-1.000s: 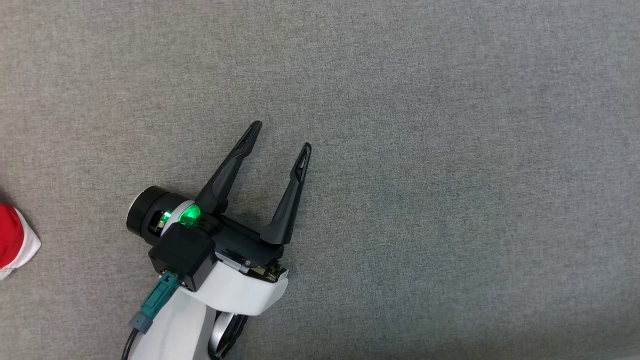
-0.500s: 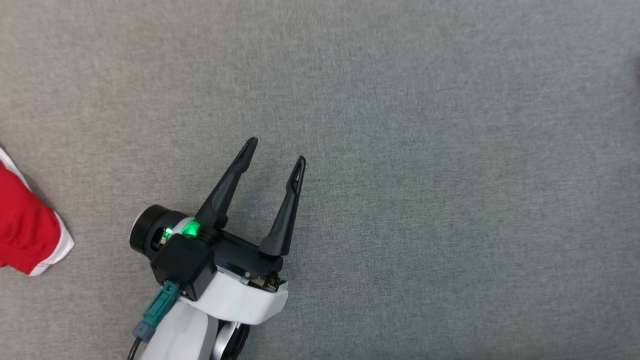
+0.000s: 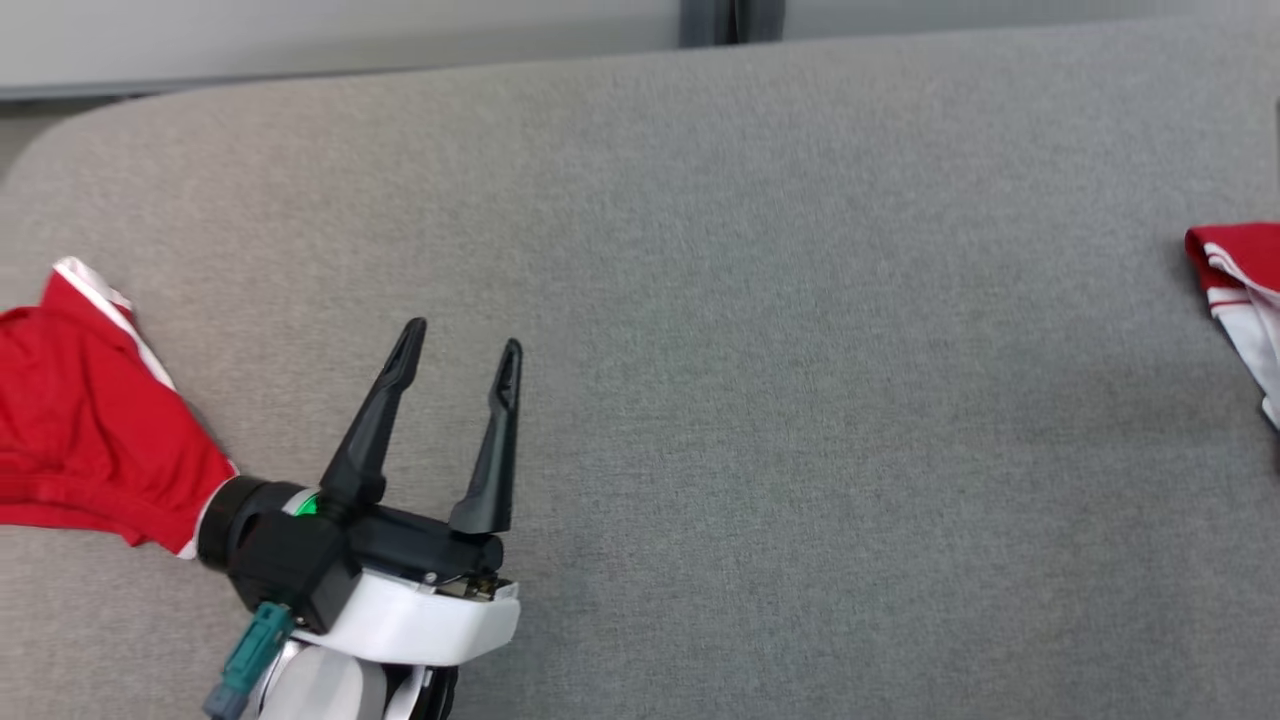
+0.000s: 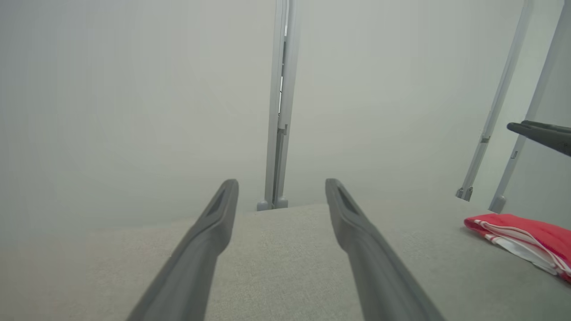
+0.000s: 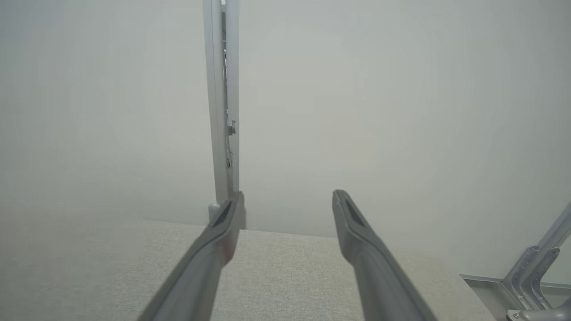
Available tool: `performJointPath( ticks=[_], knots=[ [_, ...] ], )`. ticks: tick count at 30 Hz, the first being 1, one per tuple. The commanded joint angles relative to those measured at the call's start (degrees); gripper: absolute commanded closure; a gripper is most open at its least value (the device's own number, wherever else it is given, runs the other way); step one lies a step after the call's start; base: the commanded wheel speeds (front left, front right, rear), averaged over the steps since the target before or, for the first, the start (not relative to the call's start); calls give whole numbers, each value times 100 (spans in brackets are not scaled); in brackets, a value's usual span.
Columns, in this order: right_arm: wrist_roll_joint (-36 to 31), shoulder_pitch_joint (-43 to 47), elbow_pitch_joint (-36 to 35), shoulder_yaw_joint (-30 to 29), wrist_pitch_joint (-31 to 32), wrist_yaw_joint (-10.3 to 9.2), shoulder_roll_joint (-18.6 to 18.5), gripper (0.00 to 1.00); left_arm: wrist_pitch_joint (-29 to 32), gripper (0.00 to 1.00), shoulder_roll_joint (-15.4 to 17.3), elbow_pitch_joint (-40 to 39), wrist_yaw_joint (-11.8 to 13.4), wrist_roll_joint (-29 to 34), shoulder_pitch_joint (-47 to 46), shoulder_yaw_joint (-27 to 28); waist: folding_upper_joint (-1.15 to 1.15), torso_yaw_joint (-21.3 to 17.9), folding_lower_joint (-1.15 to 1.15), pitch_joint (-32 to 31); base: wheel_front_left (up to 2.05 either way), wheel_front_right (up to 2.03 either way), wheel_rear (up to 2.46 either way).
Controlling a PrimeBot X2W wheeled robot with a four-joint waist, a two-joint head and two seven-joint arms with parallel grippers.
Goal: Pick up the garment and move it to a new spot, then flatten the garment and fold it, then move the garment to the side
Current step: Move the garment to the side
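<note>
Grey padded table (image 3: 800, 350): most of head view is taken up by it, rear edge visible. Red cloth (image 3: 80, 440) is seen bunched at table's left edge. Garment (image 3: 1245, 290) (red w/ white trim, looks folded) is laid flat at table's right edge, partly cut off by frame. Left gripper (image 3: 462, 335) is held over table's front-left area, just beside the cloth; fingers spread, nothing btwn them. Right gripper (image 5: 286, 198) is pointed toward table's rear edge, fingers likewise spread, nothing gripped.
</note>
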Motion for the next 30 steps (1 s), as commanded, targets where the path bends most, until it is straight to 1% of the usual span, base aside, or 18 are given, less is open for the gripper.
performJointPath(
  ticks=[1, 2, 4, 11, 15, 20, 25, 30],
  knots=[
    [10, 249, -192, -118, -120, -2, 180, 0, -1, 0, 19, -50, 65, -86, 82, 99, 0, 159, 0, -251, 0, 0, 0],
    [10, 249, -192, -118, -120, -2, 180, 0, -1, 0, 19, -50, 65, -86, 82, 99, 0, 159, 0, -251, 0, 0, 0],
    [-1, 601, -441, -242, -214, -2, 471, 0, -1, 0, 17, -68, 98, -128, 163, 175, 0, 219, 0, -366, 0, 0, 0],
    [-494, 1778, -986, -636, -585, -2, 1166, 0, -1, 0, 18, -2, 174, -225, 430, 266, 0, 428, 0, -698, 0, 0, 0],
    [-731, 2304, -1239, -728, -670, -2, 1648, 0, -1, 0, 18, 83, 249, -302, 616, 350, 0, 417, 0, -828, 0, 0, 0],
    [-1067, 2753, -1543, -862, -686, -2, 2108, 0, -1, 0, 18, 218, 279, -336, 825, 374, 0, 380, 0, -961, 0, 0, 0],
    [-1308, 3084, -1869, -984, -688, -2, 2394, 0, 0, 0, 20, 315, 300, -300, 930, 405, 0, 377, 0, -1019, 0, 0, 0],
    [-1401, 3234, -2000, -1026, -685, -2, 2511, 0, -1, 0, 19, 374, 341, -346, 920, 435, 0, 384, 0, -1043, 0, 0, 0]
  ],
)
